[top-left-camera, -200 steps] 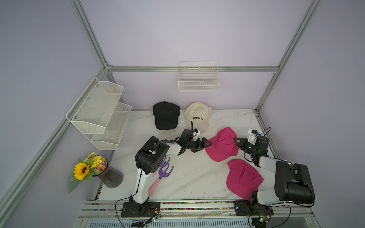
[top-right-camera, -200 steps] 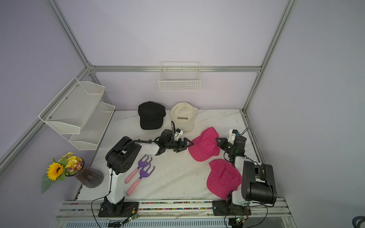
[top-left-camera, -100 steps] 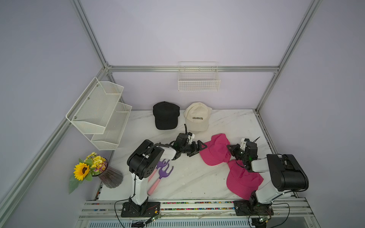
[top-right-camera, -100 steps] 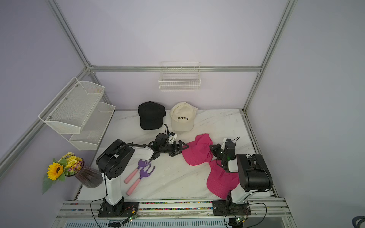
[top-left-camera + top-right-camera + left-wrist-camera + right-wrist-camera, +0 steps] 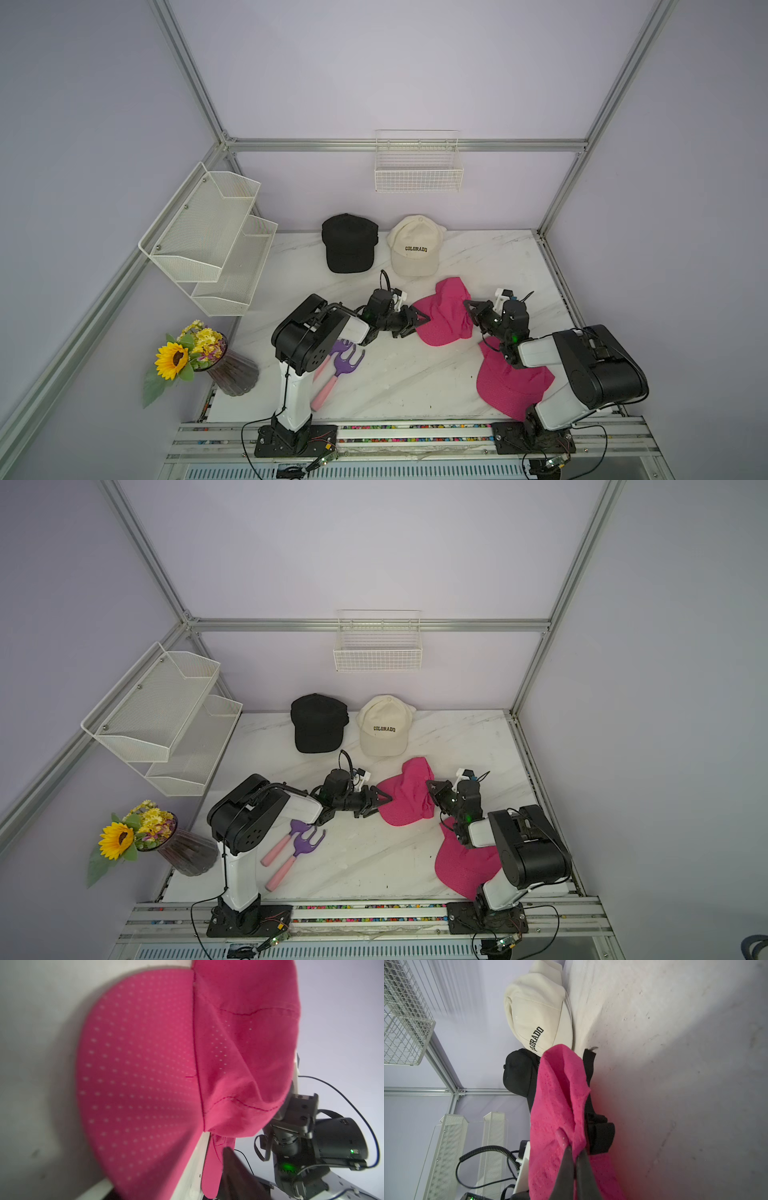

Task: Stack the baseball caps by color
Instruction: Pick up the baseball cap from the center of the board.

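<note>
Plain cap (image 5: 349, 245): 11 o'clock on table (image 5: 399, 374).
Lettered cap (image 5: 415, 249): 12 o'clock, beside it.
Middle cap (image 5: 442, 320): 3 o'clock.
Near cap (image 5: 507, 390): 5 o'clock.

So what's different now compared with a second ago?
The right claw, shut on the pink cap, has carried it sideways toward the left claw, whose jaws have narrowed at the cap's brim. Whether they really grip it isn't clear. The other pink cap, the black cap and the cream cap haven't moved.
</note>
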Tool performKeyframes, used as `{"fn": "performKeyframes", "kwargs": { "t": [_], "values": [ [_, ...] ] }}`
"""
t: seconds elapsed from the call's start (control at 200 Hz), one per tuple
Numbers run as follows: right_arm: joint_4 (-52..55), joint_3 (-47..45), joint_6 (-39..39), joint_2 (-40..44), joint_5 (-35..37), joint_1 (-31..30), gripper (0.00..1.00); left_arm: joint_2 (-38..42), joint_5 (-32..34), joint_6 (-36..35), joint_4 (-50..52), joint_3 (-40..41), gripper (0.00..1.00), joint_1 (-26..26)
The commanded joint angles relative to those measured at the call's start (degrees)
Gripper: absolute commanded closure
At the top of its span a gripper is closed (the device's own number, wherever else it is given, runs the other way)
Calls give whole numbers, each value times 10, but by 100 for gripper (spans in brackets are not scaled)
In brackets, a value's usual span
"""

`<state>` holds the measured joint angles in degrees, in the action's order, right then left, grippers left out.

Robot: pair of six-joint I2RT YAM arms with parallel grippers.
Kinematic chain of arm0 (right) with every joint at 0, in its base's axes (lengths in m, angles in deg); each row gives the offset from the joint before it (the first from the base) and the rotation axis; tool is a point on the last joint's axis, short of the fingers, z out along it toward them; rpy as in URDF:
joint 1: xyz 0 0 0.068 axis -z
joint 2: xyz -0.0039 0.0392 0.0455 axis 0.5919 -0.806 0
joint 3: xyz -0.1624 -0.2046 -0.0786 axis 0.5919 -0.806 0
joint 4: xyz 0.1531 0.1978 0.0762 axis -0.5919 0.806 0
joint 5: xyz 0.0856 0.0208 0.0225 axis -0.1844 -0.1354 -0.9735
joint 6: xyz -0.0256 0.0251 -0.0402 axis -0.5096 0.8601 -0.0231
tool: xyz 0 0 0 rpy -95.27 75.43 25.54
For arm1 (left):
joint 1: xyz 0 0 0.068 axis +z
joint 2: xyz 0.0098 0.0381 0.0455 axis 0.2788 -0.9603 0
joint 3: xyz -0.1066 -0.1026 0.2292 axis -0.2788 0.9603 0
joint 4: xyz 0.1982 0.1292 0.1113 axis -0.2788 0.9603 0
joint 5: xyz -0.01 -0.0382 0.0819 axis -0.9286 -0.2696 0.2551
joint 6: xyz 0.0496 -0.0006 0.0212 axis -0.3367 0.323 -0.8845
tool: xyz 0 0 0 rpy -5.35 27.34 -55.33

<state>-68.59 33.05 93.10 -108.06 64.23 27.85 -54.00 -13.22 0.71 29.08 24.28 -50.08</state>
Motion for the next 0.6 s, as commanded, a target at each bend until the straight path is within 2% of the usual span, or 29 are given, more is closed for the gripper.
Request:
{"fn": "performKeyframes", "kwargs": {
  "t": [0.0, 0.085, 0.21, 0.33, 0.385, 0.42, 0.505, 0.515, 0.52, 0.525, 0.55, 0.565, 0.595],
  "values": [
    [-22, 7, -10, 18, 29, -2, 100, 14, 5, 3, -39, 13, 80, 9],
    [-14, 6, -23, 47, 64, -2, 100, 31, 8, -17, -46, 25, 100, 21],
    [2, 10, -47, 85, 99, 16, 100, 58, -5, -48, -40, 25, 100, 44],
    [13, 3, -66, 127, 97, 69, 100, 91, -21, -81, -17, 19, 100, 71],
    [11, 0, -78, 148, 97, 90, 85, 105, -27, -104, 5, 9, 100, 77],
    [11, 0, -85, 165, 103, 99, 72, 111, -34, -118, 19, 2, 100, 79],
    [14, 0, -114, 195, 130, 107, 46, 122, -59, -145, 44, -24, 100, 83],
    [15, 0, -120, 209, 136, 107, 37, 124, -62, -148, 48, -28, 100, 84],
    [15, 0, -120, 209, 136, 107, 37, 124, -64, -150, 50, -29, 100, 84],
    [15, 0, -122, 213, 139, 107, 33, 125, -65, -151, 52, -31, 100, 84],
    [16, 0, -130, 224, 148, 108, 6, 128, -71, -161, 65, -41, 100, 86],
    [16, -2, -134, 231, 152, 109, 3, 131, -75, -168, 73, -48, 100, 88],
    [16, -4, -142, 243, 159, 112, 3, 137, -82, -185, 97, -62, 100, 91]
  ]
}}
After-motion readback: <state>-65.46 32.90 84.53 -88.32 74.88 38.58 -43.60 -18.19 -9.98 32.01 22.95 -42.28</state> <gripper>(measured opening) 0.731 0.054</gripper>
